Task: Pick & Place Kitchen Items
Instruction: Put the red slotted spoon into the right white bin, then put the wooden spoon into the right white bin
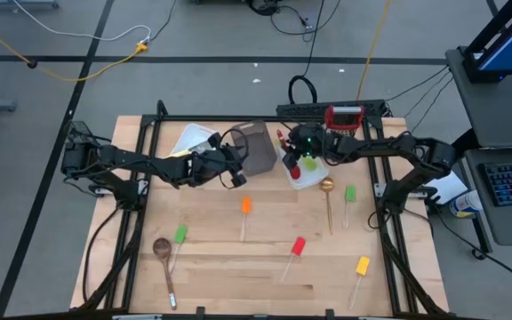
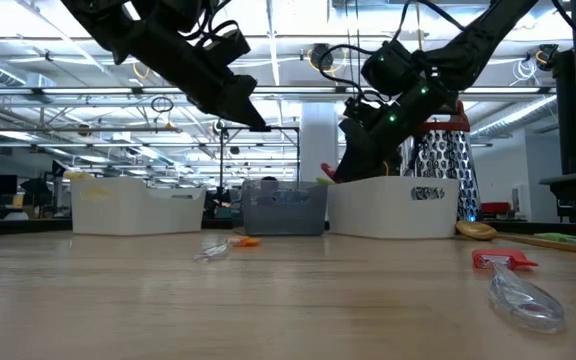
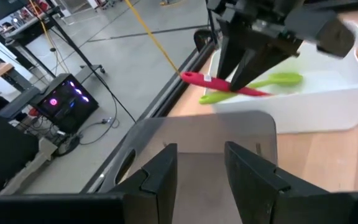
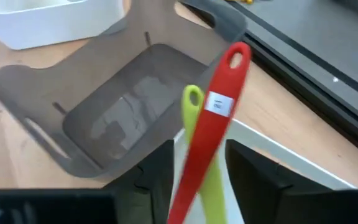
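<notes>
My right gripper [image 4: 199,149] stands open over the white tub [image 3: 316,102] at the back centre. A red utensil [image 4: 219,106] slants up between its fingers, its handle end past the tub's rim. A green spoon [image 3: 278,79] lies in that tub, its handle over the rim. My left gripper [image 3: 201,155] hangs open above the brown tub [image 1: 258,147], with nothing between its fingers. Loose on the table lie an orange spatula [image 1: 245,206], two green ones [image 1: 180,234] [image 1: 350,193], a red one [image 1: 298,246], a yellow one [image 1: 362,265], a wooden spoon [image 1: 163,249] and a gold spoon [image 1: 327,187]. My right gripper has the red utensil's handle [image 4: 210,134] standing between its spread fingers, which slant down from the table's right side. I cannot tell whether either finger touches it. The utensil's lower end is inside the white tub.
A second white tub [image 1: 194,142] stands at the back left, behind my left arm. A red-topped metal grater [image 1: 345,116] stands at the back right, behind the white tub. The near half of the wooden table [image 1: 238,284] holds only the scattered utensils.
</notes>
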Tool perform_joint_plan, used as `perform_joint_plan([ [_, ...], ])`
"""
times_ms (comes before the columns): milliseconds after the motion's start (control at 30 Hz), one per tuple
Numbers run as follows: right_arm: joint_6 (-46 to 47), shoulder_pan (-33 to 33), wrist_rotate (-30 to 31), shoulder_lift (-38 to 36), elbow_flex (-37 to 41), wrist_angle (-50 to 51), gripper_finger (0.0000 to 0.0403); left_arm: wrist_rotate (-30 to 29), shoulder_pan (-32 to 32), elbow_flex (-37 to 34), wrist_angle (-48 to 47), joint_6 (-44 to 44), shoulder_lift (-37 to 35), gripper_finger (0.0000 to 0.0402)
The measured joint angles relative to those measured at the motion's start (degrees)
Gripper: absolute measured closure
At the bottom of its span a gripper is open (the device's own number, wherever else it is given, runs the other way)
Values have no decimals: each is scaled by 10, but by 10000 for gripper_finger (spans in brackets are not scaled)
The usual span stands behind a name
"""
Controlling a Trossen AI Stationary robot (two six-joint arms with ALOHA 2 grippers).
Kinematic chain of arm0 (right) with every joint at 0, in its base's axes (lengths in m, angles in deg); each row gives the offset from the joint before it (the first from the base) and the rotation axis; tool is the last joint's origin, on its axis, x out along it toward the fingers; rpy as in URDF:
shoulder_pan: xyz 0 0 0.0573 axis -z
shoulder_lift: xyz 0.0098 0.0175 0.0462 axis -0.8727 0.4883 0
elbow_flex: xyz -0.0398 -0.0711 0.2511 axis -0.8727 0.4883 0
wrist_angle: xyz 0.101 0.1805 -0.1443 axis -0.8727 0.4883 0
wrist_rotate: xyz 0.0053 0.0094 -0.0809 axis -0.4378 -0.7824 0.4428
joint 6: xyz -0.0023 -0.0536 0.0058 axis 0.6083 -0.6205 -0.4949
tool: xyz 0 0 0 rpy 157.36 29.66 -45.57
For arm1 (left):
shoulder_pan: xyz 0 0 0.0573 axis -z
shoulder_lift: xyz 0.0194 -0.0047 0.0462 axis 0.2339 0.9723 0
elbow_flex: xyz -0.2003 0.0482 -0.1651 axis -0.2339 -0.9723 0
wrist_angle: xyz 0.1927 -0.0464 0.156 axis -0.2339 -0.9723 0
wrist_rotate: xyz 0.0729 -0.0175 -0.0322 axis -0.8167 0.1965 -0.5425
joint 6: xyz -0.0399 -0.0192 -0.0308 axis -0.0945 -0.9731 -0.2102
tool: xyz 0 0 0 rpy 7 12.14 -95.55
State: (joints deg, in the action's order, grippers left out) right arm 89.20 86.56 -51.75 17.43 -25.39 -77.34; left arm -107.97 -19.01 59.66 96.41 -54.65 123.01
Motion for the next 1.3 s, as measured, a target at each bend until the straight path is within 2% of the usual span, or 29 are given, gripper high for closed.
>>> perform_joint_plan([
  [167,-26,-18,0,0,0,-17,244,0,1,0,-46,-9,0,263],
  [333,-51,-44,3,0,0,-33,246,0,17,0,-72,-58,0,263],
  [533,-65,-84,73,0,0,-36,251,0,47,0,-108,-88,0,263],
  [867,-49,-138,72,0,0,-38,252,4,79,2,-260,-243,-34,263],
  [933,-49,-147,72,0,0,-38,252,15,85,-1,-315,-273,-49,263],
  [1100,-49,-169,72,0,0,-50,252,59,99,0,-385,-356,-71,263],
  [1300,-60,-185,72,-1,0,-104,252,173,118,-1,-444,-482,-77,263],
])
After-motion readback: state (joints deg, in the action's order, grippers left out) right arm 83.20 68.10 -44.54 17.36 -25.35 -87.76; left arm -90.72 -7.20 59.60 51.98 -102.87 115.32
